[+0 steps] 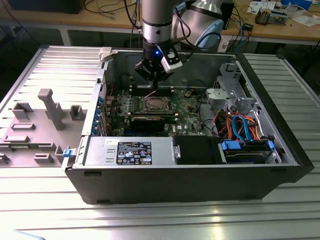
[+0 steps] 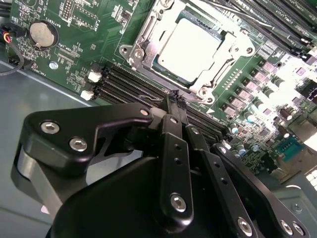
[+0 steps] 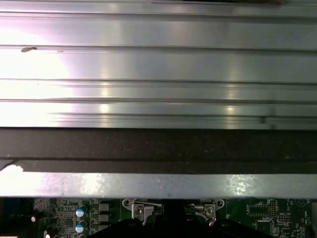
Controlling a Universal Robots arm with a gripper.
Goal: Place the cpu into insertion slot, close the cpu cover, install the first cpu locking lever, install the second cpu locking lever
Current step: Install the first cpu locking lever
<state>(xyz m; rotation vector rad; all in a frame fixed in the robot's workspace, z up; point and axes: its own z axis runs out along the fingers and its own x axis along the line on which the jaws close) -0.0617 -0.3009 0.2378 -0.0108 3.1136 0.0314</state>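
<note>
The open black computer case lies on the ribbed metal table. Mid green motherboard, the silvery square cpu sits under its silvery-bronze hinged frame cover. The black gripper, fingers pinched together empty, hovers near; approach levers squarely, press gently.

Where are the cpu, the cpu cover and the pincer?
cpu (image 2: 189, 45): second wrist view, middle of its silvery top face.
cpu cover (image 2: 147, 31): second wrist view, metal frame bar beside the chip.
pincer (image 2: 176, 100): second wrist view, between its closed black fingertips.
</note>
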